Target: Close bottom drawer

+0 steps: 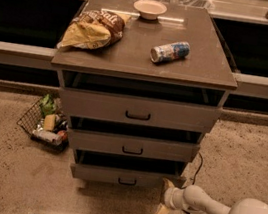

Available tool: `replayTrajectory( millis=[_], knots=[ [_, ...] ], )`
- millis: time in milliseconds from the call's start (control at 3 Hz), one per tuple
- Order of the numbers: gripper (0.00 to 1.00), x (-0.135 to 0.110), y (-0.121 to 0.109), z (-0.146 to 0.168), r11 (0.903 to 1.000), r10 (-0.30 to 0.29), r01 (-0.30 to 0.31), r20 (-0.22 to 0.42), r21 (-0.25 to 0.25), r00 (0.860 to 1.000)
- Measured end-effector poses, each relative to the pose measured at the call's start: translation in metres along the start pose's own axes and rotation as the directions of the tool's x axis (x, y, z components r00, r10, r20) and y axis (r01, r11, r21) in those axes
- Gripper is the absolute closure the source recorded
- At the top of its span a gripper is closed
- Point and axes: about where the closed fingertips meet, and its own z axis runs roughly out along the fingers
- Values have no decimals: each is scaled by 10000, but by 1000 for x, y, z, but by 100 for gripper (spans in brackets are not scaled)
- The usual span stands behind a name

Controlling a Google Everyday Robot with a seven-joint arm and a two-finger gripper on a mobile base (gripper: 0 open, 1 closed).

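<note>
The bottom drawer (113,175) is the lowest of three grey-brown drawers in the cabinet (147,55). It has a small black bar handle (127,181). It stands slightly out, with a dark gap above its front. My gripper (162,199) is low at the drawer front's right end, just above the floor. It is open and holds nothing. Its upper finger (167,185) touches or nearly touches the front's right corner. The middle drawer (133,146) and the top drawer (138,111) also stand slightly out.
On the cabinet top lie a chip bag (93,29), a pale bowl (149,9) and a can on its side (170,51). A wire basket of items (44,122) sits on the floor to the left. A cable (197,169) hangs by the cabinet's right side.
</note>
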Motion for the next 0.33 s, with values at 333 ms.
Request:
replayTrajectory(
  millis=[333],
  knots=[
    [0, 0, 0, 0, 10000, 0, 0, 0, 0, 10000]
  ],
)
